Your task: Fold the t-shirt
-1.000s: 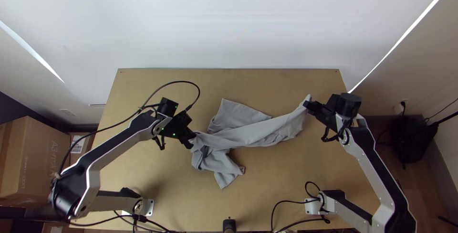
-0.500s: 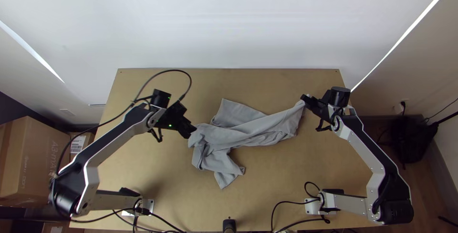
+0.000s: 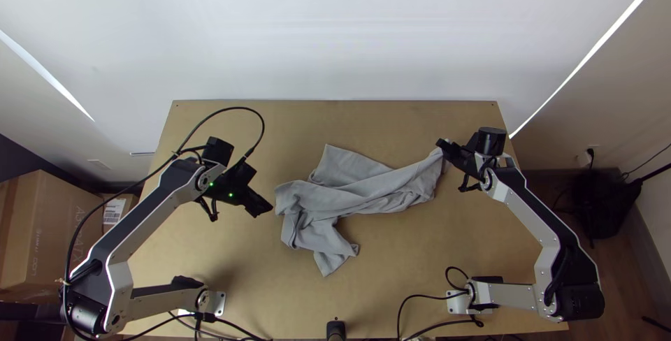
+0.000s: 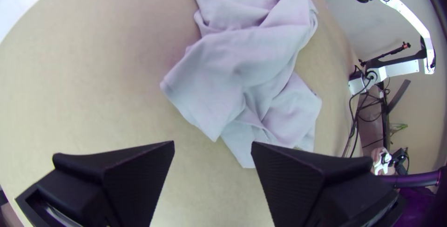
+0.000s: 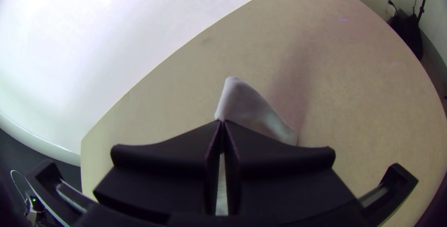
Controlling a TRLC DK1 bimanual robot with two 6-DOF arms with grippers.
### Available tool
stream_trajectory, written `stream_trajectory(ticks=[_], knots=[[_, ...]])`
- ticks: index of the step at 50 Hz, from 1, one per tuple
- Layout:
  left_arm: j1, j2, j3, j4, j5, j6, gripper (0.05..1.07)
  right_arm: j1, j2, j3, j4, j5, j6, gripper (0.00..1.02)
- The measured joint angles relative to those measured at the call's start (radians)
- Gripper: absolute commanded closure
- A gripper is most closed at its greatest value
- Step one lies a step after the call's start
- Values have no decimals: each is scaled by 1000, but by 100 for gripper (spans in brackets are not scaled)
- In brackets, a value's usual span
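Observation:
A grey t-shirt (image 3: pixel 335 201) lies bunched and twisted at the middle of the table, one end stretched up toward the right arm. My left gripper (image 3: pixel 264 209) stands just left of the cloth. In the left wrist view the left gripper (image 4: pixel 213 152) is open, nothing between its fingers, with the shirt (image 4: pixel 233 64) beyond them. At the shirt's upper right end is my right gripper (image 3: pixel 442 145). In the right wrist view the right gripper (image 5: pixel 222 123) is shut on the cloth, and a small flap of the shirt (image 5: pixel 249 108) sticks out past the fingertips.
Bare wooden table (image 3: pixel 391 285) surrounds the cloth, and a white wall (image 3: pixel 335 33) rises behind its far edge. Cables (image 3: pixel 419 299) run along the near edge by the right base. Cardboard boxes (image 3: pixel 49 236) stand off the table at the left.
My left gripper has let go of the cloth and backed away to the left. The right gripper has shifted slightly left with its end of the shirt, and the stretched part lies slacker.

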Motion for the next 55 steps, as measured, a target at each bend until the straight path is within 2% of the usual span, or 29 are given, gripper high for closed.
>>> stream_trajectory(ticks=[17,31,37,40,43,46,55], knots=[[-5,65,-59,14,3,-9,32,0,0,0,0,0,0,100],[-78,129,-87,126,4,-67,33,2,0,0,0,0,0,100],[-108,148,-97,172,7,-91,47,2,0,0,0,0,0,100],[-116,155,-98,200,7,-106,58,2,0,0,0,0,0,100],[-118,158,-98,224,8,-116,77,2,0,0,0,0,0,100],[-118,161,-98,247,12,-124,105,2,0,0,0,0,0,100],[-111,161,-98,290,15,-150,105,-3,-4,0,0,0,0,100]])
